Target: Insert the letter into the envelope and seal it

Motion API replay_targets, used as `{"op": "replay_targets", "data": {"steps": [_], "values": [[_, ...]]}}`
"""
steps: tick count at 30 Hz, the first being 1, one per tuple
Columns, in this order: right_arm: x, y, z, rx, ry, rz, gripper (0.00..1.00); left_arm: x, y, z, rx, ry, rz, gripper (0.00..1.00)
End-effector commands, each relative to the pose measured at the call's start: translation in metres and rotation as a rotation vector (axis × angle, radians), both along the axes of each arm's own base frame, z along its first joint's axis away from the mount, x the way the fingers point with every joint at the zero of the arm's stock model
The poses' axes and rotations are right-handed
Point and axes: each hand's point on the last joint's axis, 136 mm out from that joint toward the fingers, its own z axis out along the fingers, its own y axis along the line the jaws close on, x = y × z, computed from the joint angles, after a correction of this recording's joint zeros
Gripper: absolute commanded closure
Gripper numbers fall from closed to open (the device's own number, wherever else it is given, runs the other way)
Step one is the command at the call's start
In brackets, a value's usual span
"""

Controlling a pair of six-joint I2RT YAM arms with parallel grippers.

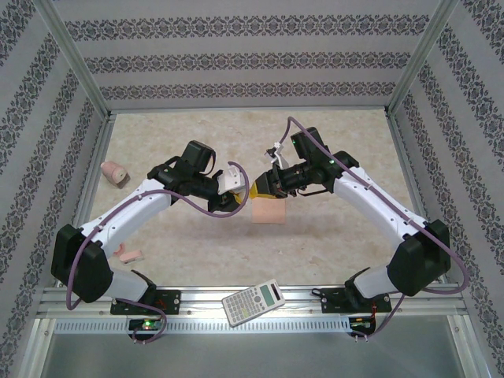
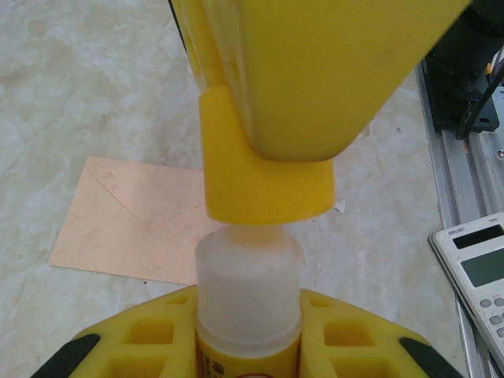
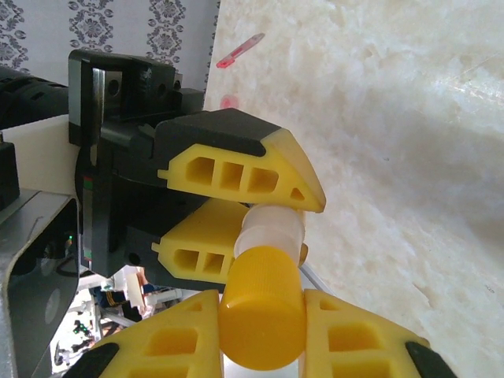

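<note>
At the near edge of the table (image 1: 346,157), between the two arm bases, lies a calculator (image 1: 252,302). A small pink scrap (image 1: 128,253) sits toward the near-left corner.

Further in, over the middle of the table, the two arms meet tip to tip. The left gripper (image 2: 250,315) is pinched around the body of a glue stick (image 2: 248,276), which points away from it toward the other arm. The right gripper (image 3: 264,315) is pressed onto the yellow cap (image 2: 268,185) at the stick's far end. Stick and cap lie on one line running from one gripper to the other. The cap touches the pale neck, but I cannot tell whether it is fully seated or already partly drawn off.

The envelope (image 2: 134,220) lies flat on the table beneath this meeting point, seam side up. From the left wrist it sits below and to the left of the stick's tip, its long edges running crosswise to the stick and slightly tilted. I cannot tell whether the letter is inside it, or whether the flap is stuck down.

Both arms are about equally near the envelope. The left one carries the glue, so once the cap is off it probably needs to tip the stick down and rightward onto the flap.

Near the far-left edge stands a pink object (image 1: 115,173), well apart.
</note>
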Motion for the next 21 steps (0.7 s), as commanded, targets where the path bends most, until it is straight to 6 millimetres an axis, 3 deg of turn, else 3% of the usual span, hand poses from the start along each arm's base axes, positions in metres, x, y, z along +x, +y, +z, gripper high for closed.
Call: {"op": "replay_targets", "data": {"steps": [1, 21], "values": [[-0.0009, 0.0046, -0.0078, -0.011, 0.008, 0.007, 0.80, -0.0052, -0.0055, 0.0021, -0.010, 0.004, -0.033, 1.00], [0.0075, 0.0104, -0.0079, -0.006, -0.014, -0.013, 0.80, -0.0065, -0.0071, 0.0011, -0.019, 0.026, -0.033, 1.00]]}}
